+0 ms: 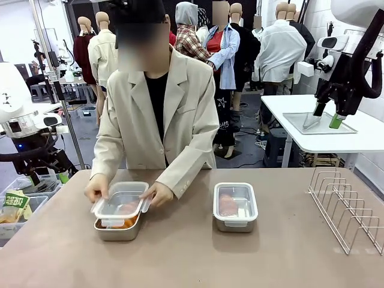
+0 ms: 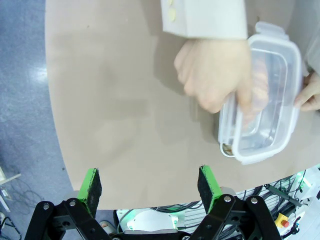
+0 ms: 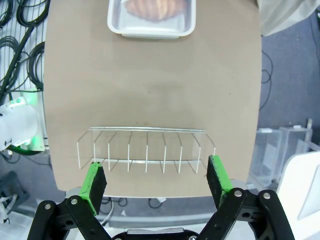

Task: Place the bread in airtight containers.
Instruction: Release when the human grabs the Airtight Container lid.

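Two steel airtight containers stand on the brown table. The left container (image 1: pixel 117 231) (image 2: pixel 226 145) holds a croissant (image 1: pixel 125 223). The person's hands (image 1: pixel 157 195) (image 2: pixel 215 75) hold a clear lid (image 1: pixel 120 201) (image 2: pixel 265 95) over it, slightly askew. A clear lid covers the right container (image 1: pixel 235 208) (image 3: pixel 151 22), and a croissant (image 1: pixel 228 205) (image 3: pixel 157 7) lies inside. My left gripper (image 2: pixel 150 185) hovers open above the table's left edge, apart from the left box. High over the wire rack, my right gripper (image 3: pixel 156 180) (image 1: pixel 326 120) is open with nothing between its fingers.
A wire rack (image 1: pixel 347 210) (image 3: pixel 145 150) stands at the table's right end. Plastic bins with a green packet (image 1: pixel 15 207) sit off the left edge. Behind, at the right, a white table carries a flat metal tray (image 1: pixel 348 127). Bare tabletop (image 1: pixel 192 258) lies in front of both boxes.
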Motion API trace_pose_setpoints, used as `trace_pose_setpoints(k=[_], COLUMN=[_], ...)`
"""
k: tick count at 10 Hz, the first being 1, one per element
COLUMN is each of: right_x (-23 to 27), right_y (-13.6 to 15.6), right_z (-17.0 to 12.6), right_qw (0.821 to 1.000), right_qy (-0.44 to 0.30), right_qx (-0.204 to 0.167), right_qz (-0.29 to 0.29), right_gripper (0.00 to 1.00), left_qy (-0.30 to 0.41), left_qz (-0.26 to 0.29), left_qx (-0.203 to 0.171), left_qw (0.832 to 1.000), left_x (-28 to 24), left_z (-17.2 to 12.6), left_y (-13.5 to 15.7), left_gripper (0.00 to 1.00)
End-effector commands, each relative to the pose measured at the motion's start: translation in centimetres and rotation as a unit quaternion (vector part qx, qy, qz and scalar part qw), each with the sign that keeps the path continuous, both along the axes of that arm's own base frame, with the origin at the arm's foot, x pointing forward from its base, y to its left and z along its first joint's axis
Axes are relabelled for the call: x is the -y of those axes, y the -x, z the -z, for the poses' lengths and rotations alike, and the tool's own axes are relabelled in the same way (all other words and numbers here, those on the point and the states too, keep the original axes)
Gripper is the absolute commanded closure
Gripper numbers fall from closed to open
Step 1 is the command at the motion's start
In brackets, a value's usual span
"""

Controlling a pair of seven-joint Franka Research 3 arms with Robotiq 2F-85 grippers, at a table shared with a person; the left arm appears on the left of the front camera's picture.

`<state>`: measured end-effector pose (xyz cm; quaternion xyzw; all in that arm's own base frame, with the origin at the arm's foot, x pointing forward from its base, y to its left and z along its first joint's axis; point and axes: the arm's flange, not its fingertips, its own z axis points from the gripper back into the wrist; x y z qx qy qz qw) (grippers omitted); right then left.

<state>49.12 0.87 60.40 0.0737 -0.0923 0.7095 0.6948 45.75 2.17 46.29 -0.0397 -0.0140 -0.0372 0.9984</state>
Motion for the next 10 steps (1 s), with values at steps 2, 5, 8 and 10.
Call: trace_pose_setpoints(k=[2,5,8,10], right_x=[0.15,0.15,0.15,0.15], right_y=[0.16,0.16,0.16,0.16], right_z=[-0.17,-0.17,-0.17,-0.17], right_qw=[1.000,1.000,1.000,1.000], right_qy=[0.004,0.004,0.004,0.004], right_qx=[-0.004,-0.004,-0.004,-0.004], right_qz=[0.000,0.000,0.000,0.000], right_gripper=[0.00,0.00,0.00,0.00], left_qy=[-0.004,-0.004,-0.004,-0.004], left_qz=[0.000,0.000,0.000,0.000], left_qx=[0.000,0.000,0.000,0.000], left_qw=[1.000,1.000,1.000,1.000], left_x=[-0.04,-0.04,-0.04,-0.04], left_z=[-0.19,-0.19,-0.19,-0.19], left_y=[-0.05,-0.05,-0.05,-0.05], left_gripper=[0.00,0.00,0.00,0.00])
